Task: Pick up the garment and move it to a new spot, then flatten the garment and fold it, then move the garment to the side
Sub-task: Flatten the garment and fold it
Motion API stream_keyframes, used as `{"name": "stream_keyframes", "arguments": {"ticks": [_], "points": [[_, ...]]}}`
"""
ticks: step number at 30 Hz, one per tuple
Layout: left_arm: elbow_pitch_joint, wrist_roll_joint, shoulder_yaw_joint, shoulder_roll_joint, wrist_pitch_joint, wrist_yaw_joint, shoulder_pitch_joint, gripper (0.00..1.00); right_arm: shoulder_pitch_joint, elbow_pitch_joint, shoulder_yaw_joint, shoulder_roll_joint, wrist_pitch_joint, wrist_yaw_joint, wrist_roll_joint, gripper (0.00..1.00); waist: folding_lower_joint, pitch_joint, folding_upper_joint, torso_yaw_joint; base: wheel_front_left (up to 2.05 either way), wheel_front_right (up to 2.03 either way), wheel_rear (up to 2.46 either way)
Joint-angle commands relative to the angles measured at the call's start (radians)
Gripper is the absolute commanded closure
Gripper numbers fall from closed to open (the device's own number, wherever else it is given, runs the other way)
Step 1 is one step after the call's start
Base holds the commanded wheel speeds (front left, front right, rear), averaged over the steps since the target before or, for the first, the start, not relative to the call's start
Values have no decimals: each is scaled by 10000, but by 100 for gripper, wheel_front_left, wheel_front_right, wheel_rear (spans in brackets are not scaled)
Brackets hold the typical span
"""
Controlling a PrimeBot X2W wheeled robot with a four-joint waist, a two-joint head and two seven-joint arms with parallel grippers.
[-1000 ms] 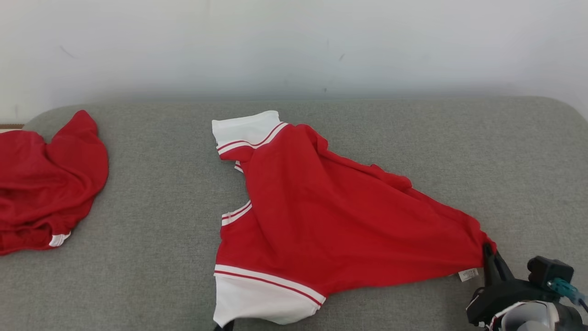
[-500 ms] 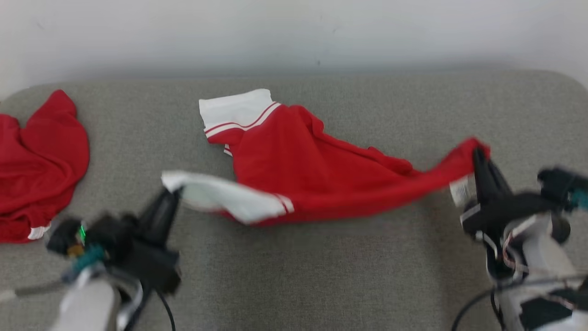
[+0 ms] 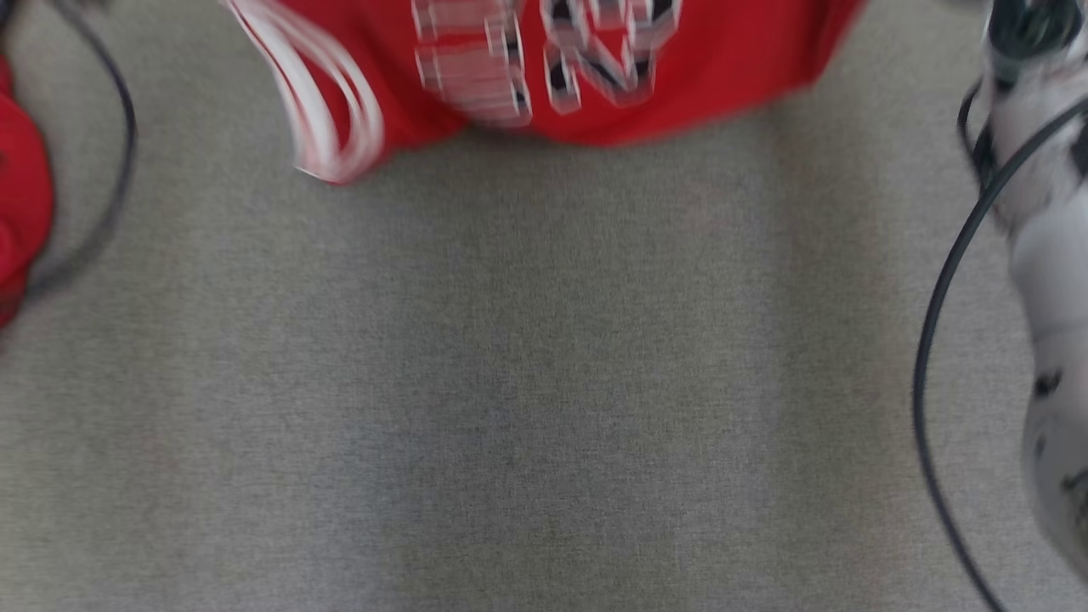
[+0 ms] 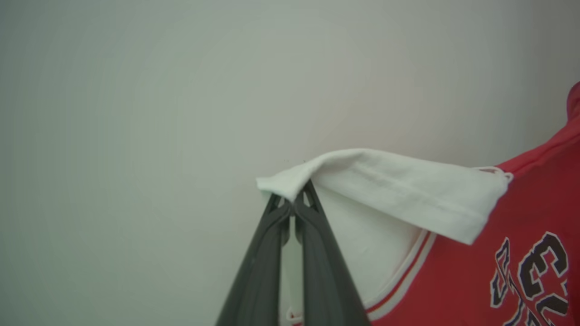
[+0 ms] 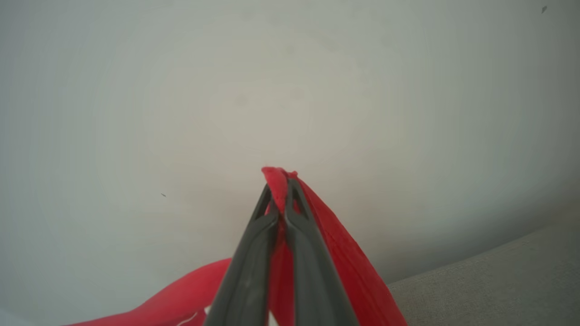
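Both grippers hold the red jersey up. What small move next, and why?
Probably lower the jersey onto the bare grey cushion, grippers kept apart: the left gripper pinches its white sleeve, the right gripper a red corner, so it hangs spread.

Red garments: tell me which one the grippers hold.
The lettered jersey: left gripper pinches its white sleeve, right gripper its red edge. The other red garment lies apart on the grey surface.
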Motion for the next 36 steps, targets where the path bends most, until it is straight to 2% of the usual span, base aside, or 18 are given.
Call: {"name": "stream_keyframes", "arguments": {"ticks": [1, 6, 10, 13, 17, 21, 25, 30, 36], "points": [[313, -11, -108, -55, -54, 19, -403, 100, -355, 313, -70, 24, -89, 5, -121, 100, -4, 679, -2, -109, 0, 0, 0], [1984, -53, -42, -301, -379, 23, -2633, 100, -2687, 2001, -773, 205, -727, 5, -324, 100, -4, 629, -2, -291, 0, 0, 0], [2927, 324, -167, -538, -932, 124, -3899, 100, -4038, 3083, -1023, 273, -1505, 5, -816, 100, -4, 490, -2, -339, 0, 0, 0], [3372, 707, -418, -869, -1605, 380, -4721, 100, -4838, 3511, -1177, 300, -1907, 5, -1064, 100, -4, 477, -2, -222, 0, 0, 0], [3954, 936, -757, -1426, -2071, 390, -5427, 100, -5323, 3776, -1190, 292, -2268, 5, -1434, 100, -4, 686, -2, -143, 0, 0, 0], [4320, 968, -814, -1582, -2426, 458, -5784, 100, -5494, 3829, -1122, 230, -2387, 5, -1663, 100, -4, 908, -2, -99, 0, 0, 0], [4753, 703, -716, -1619, -2647, 347, -5796, 100, -5374, 3902, -1062, 164, -2387, 5, -1740, 100, -4, 1276, -2, -129, 0, 0, 0], [4880, 348, -522, -1551, -2924, 261, -5085, 100, -4780, 3776, -754, 178, -2078, 5, -1556, 100, -4, 1668, -2, -119, 0, 0, 0], [4313, -11, -222, -1163, -3107, 310, -3555, 100, -3182, 2770, -68, 287, -1735, 5, -737, 100, -4, 1557, -2, -261, 0, 0, 0]]}}
